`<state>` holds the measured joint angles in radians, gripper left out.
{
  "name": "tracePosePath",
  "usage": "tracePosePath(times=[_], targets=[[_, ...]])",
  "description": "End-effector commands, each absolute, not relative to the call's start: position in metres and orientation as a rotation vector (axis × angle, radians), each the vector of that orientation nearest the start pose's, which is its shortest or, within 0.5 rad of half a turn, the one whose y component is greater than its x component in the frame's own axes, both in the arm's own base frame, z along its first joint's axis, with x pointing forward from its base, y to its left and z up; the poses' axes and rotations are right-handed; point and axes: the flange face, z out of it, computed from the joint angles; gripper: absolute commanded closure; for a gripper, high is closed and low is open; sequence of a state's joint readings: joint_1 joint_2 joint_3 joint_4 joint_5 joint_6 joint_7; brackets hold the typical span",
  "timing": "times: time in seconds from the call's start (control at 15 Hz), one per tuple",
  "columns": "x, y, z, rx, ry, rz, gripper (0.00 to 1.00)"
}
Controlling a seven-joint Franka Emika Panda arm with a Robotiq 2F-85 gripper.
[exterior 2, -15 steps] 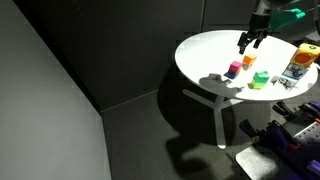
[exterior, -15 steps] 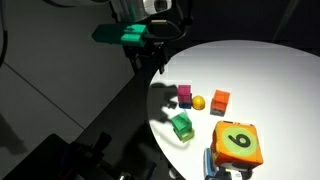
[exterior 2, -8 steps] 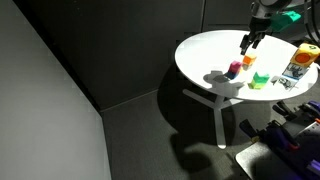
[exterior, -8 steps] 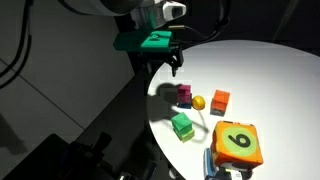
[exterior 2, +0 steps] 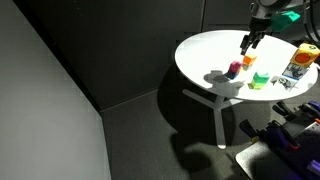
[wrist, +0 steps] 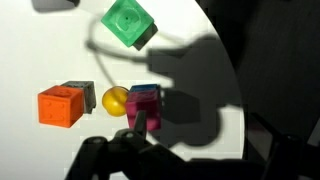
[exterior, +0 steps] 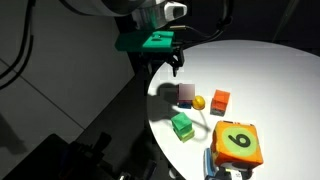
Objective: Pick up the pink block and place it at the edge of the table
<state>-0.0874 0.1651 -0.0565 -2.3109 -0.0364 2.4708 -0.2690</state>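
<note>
Your claw (exterior: 170, 68) hangs released, jaws apart, above the white counter (exterior: 270, 70). In an exterior view the pink block (exterior: 185, 95) lies at its 5 o'clock, a yellow ball (exterior: 198, 102) just beside it. Centre first, then descend straight, missing the ball.

White, rounded arm (exterior: 140, 9) shells with a grey round cap (exterior: 173, 10) on one joint. Teal-green bracket (exterior: 150, 41) at the wrist, flat and blocky. Below it, a matt black gripper (exterior: 165, 67) with slim dark fingers (exterior: 177, 66). Thin dark cable (exterior: 222, 18) curving beside the wrist. Same white, green and black in both exterior views; blurred black bulk in the wrist view
</note>
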Motion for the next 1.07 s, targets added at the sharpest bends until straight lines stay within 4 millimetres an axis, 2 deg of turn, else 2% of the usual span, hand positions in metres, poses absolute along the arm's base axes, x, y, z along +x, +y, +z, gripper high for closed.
tracePosePath(times=[0.0,0.27,0.67,1.0], targets=[[0.518,-0.075,0.273,-3.162,-0.245,0.02,0.0],[0.519,-0.084,0.252,-3.162,-0.235,0.042,0.0],[0.527,-0.105,0.221,-3.126,-0.174,-0.045,0.0],[0.535,-0.122,0.2,-3.082,-0.195,-0.016,0.0]])
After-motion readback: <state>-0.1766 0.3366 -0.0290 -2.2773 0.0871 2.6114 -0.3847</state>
